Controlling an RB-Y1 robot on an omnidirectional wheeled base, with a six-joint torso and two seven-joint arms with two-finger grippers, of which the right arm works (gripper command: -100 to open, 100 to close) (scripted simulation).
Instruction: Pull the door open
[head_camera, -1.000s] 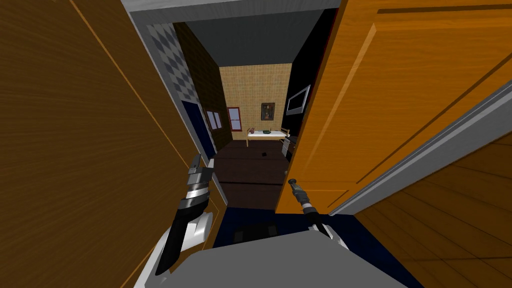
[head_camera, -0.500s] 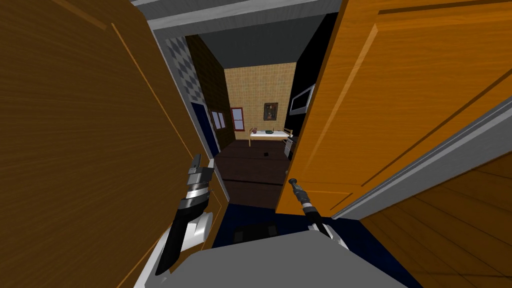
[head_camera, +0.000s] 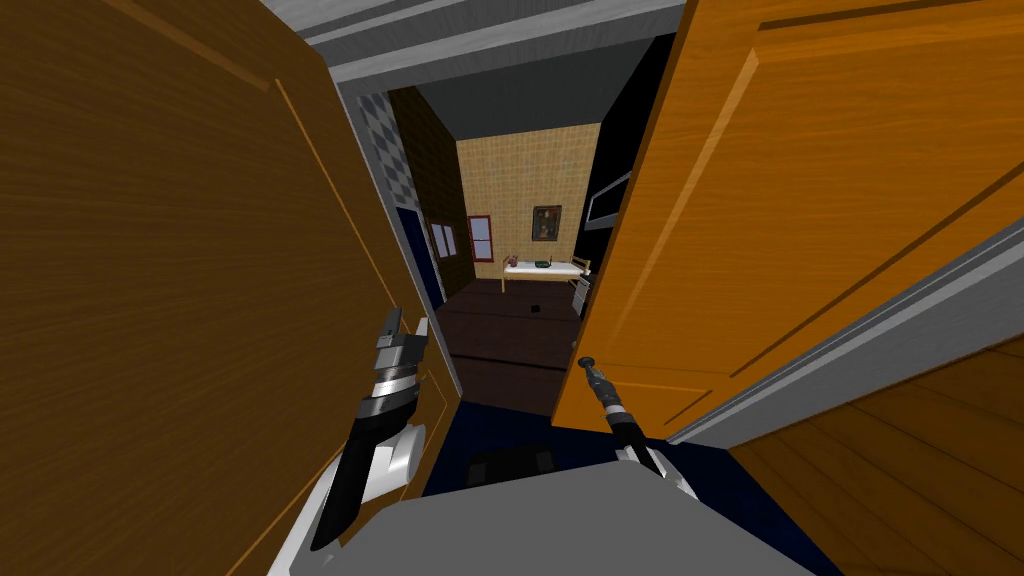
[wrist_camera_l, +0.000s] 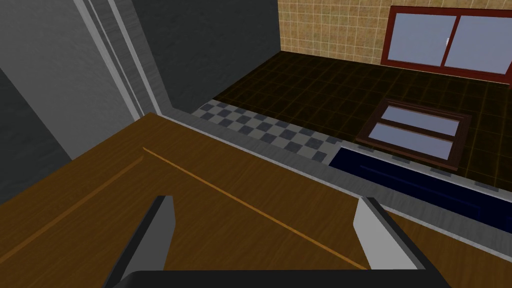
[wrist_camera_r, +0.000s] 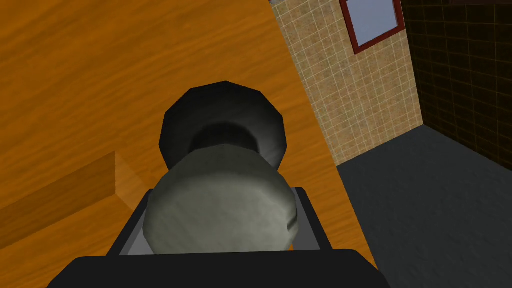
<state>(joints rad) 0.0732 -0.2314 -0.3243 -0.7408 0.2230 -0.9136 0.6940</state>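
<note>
Right wrist view — right hand (wrist_camera_r: 220, 200) clamped on grey knob (wrist_camera_r: 220, 220), left hand (wrist_camera_l: 265, 220) apart

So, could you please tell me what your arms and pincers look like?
The left arm is black with a white joint housing and silver-grey wrist bands. The right arm is slimmer and dark, with a grey banded wrist. The left pincer and right pincer are each a dark box with two thin, light grey blades.

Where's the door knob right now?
The grey door knob sits clamped in the right gripper, on the orange door near its free edge, right of the open gap in the head view.
</note>
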